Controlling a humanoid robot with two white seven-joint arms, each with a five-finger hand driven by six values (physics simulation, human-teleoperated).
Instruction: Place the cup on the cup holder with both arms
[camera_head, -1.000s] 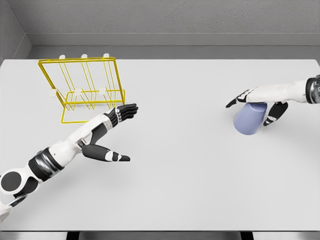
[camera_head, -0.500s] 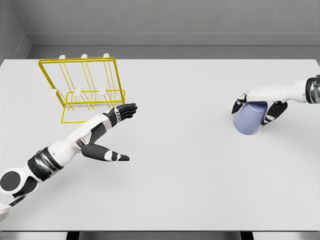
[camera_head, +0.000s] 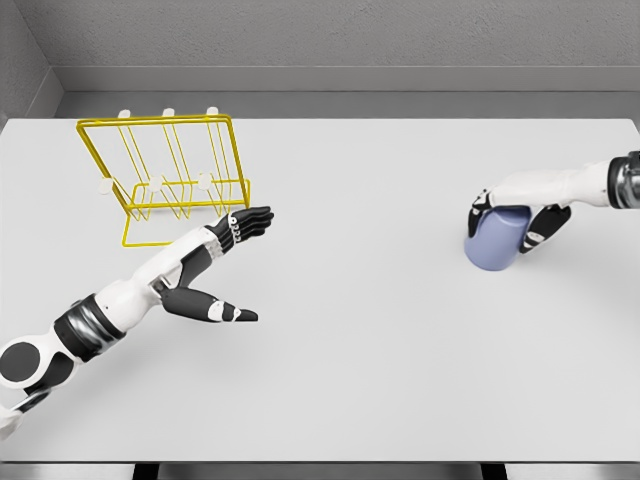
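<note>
Lavender-blue, the cup (camera_head: 493, 244) sits at the right of our white surface (camera_head: 370, 330), its upper side covered by our right hand (camera_head: 515, 212), whose fingers curl over it in a grasp. That arm is cut off at the frame edge. Our left hand (camera_head: 238, 228) lies flat with fingers straight, holding nothing, just before the yellow wire cup holder (camera_head: 165, 178).

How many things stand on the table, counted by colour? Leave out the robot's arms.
Blue: 1, the cup, held by the right hand
Yellow: 1, the wire cup holder
Total: 2
</note>
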